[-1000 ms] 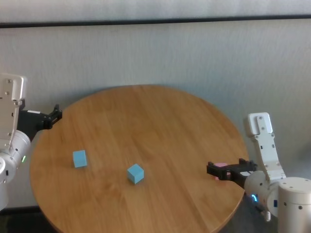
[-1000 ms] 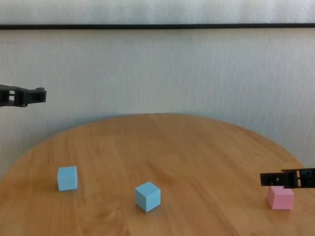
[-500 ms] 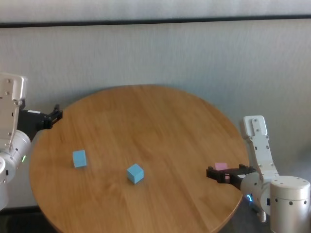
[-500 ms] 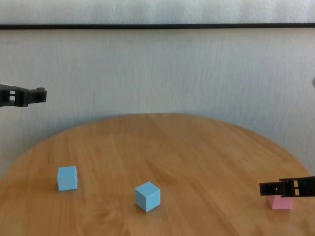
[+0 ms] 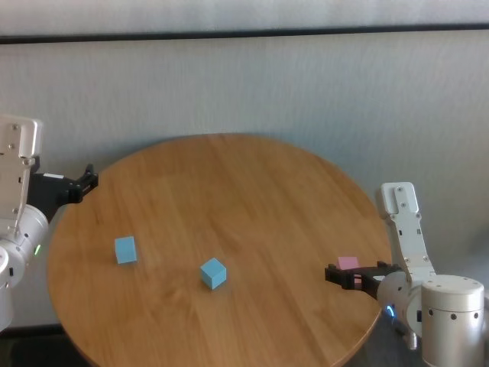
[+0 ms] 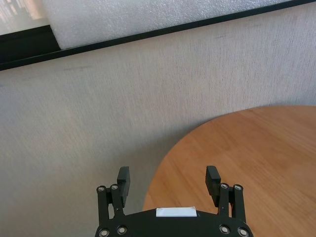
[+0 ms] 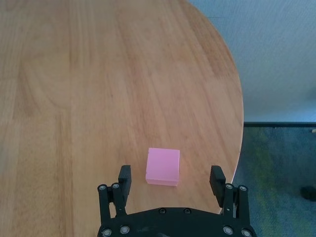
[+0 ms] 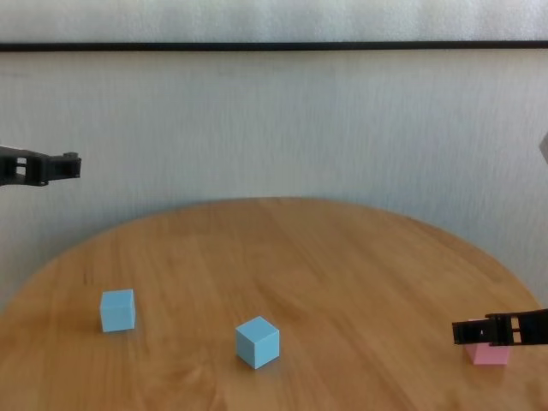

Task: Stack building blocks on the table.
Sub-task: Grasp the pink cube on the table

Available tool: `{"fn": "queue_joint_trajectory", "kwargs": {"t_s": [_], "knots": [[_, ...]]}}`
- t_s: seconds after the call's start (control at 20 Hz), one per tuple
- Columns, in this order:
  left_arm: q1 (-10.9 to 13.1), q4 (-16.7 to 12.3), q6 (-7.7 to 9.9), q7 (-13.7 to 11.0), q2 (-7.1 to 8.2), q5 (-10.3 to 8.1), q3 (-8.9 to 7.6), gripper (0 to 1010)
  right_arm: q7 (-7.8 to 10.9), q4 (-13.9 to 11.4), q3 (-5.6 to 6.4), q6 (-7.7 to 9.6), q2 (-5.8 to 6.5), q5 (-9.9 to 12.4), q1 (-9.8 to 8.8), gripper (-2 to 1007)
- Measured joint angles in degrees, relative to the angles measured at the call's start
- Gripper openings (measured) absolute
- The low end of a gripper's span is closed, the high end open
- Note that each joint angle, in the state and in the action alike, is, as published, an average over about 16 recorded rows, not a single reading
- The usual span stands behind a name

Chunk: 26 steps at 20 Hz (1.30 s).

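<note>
Right tool has dropped lower around pink cube.

Light blue cubes: two, the left blue cube and the middle blue cube.
Pink cubes: one, the pink cube.
Cubes in total: three.
Benches: one round wooden bench.
Tools: two, the left tool and the right tool.

The left gripper hung with its fingers spread wide and nothing between them — just off the table's curved edge, before a pale textured wall
</note>
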Motion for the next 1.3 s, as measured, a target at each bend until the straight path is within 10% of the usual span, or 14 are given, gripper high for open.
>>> {"fn": "queue_joint_trajectory", "kwargs": {"t_s": [1.3], "knots": [[0.0,0.0,0.00,0.0,0.00,0.00,0.00,1003,0.48,0.8,0.13,1.04,-0.66,-1.2,0.62,847]]}}
